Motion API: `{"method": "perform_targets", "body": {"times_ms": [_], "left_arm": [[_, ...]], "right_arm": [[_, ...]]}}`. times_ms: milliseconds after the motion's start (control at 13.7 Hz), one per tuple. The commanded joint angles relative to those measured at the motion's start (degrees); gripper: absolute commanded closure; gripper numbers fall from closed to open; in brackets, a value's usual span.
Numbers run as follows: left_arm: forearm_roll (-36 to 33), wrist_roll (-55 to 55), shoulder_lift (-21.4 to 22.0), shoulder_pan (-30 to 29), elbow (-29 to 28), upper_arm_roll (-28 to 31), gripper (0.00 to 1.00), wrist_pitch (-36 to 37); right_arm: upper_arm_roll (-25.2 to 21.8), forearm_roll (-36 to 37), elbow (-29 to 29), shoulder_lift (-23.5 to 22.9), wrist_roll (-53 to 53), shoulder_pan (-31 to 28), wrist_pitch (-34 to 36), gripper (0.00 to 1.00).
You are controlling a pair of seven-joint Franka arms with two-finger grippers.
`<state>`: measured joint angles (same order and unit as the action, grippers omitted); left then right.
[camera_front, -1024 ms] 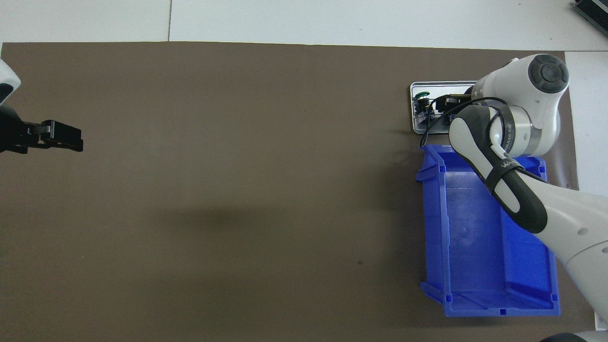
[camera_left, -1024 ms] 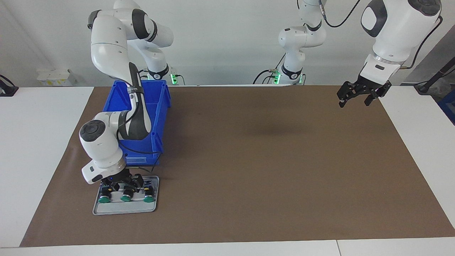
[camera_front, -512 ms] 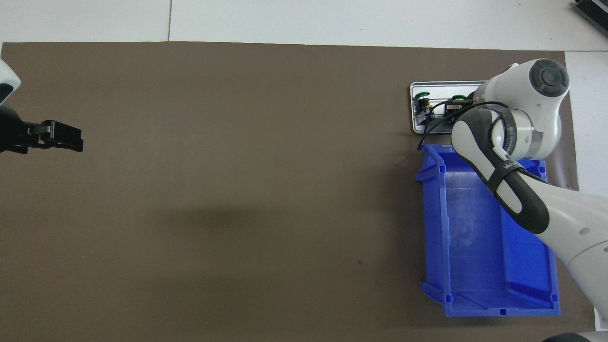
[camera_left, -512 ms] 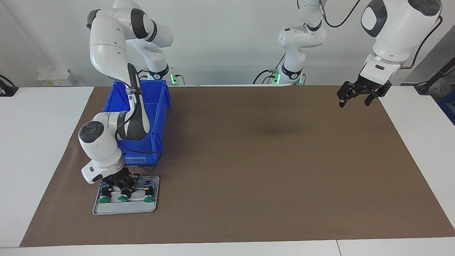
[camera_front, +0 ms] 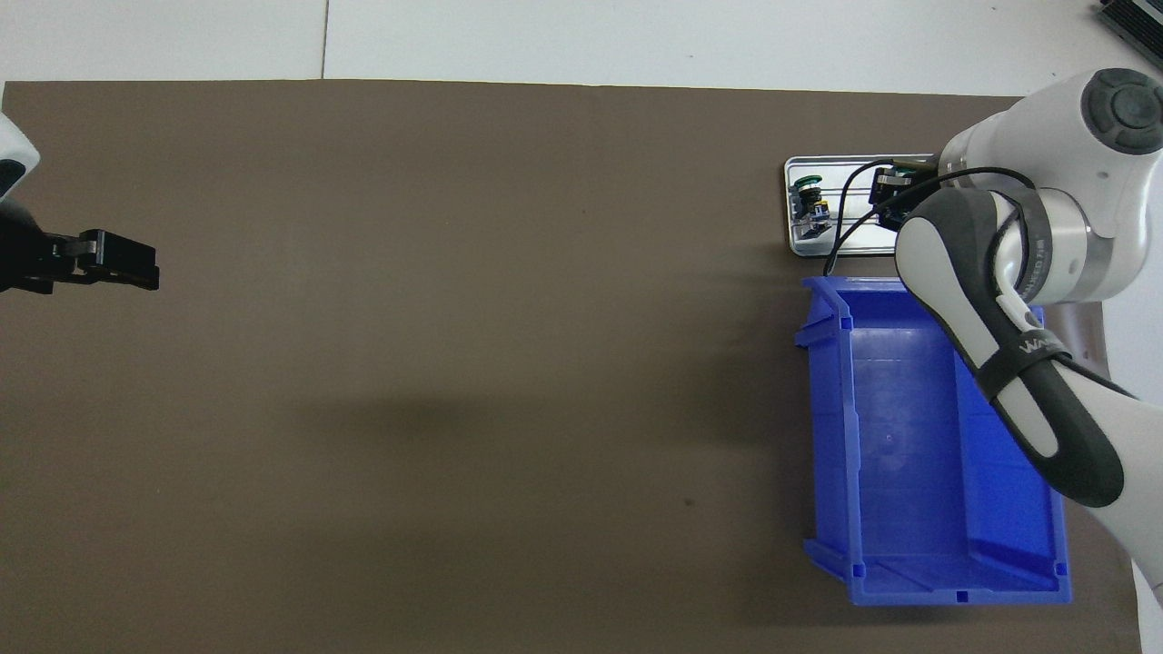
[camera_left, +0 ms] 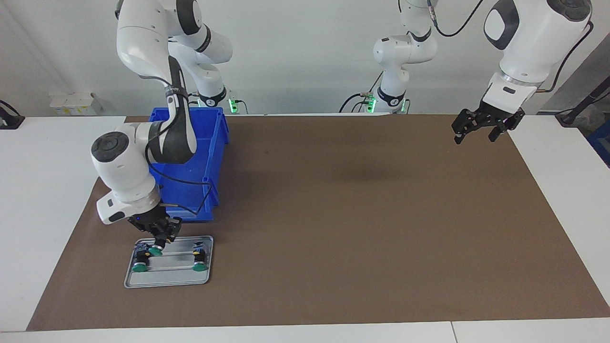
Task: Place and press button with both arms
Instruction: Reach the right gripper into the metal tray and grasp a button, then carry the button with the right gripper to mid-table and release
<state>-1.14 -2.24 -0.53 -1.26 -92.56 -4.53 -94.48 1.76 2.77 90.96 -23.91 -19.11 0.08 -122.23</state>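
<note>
Right claw (camera_left: 159, 242) clenched on the button (camera_left: 155, 249), apparently clear above the tray (camera_left: 167, 281). Left claw (camera_left: 476, 131) released, waiting over the counter (camera_left: 357, 214). Placing and pressing outstanding.

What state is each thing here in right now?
Right gripper: shut on middle button, lifted over tray.
Two other buttons: lying in tray.
Blue bin: empty.
Left gripper: open, waiting over the mat.

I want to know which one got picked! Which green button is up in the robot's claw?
The middle button: the right gripper is shut on it, lifted above the tray. The other two buttons lie on the tray.
</note>
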Motion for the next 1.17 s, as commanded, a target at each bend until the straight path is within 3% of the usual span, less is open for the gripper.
{"method": "perform_targets", "body": {"times_ms": [0,219,585,878,1097], "left_arm": [[0.4,0.5,1.7,-0.9,-1.6,-0.5,0.0,0.4],[0.5,0.5,1.7,-0.9,-1.6,-0.5,0.0,0.4],[0.4,0.5,1.7,-0.9,-1.6,-0.5,0.0,0.4],[0.5,0.5,1.7,-0.9,-1.6,-0.5,0.0,0.4],[0.4,0.4,1.7,-0.5,-1.6,-0.6,0.0,0.0]], "right_arm": [[0.5,-0.1,1.7,3.3,-13.7,5.1,2.9,1.0],[0.2,1.3,0.7,3.9,-36.4,15.1,5.2,1.0],[0.5,1.7,-1.5,3.7,-66.4,26.8,4.6,1.0],[0.6,1.4,-4.1,0.7,-88.9,32.2,3.1,1.0],[0.5,2.1,-8.2,-4.8,-100.9,36.8,2.1,1.0]]}}
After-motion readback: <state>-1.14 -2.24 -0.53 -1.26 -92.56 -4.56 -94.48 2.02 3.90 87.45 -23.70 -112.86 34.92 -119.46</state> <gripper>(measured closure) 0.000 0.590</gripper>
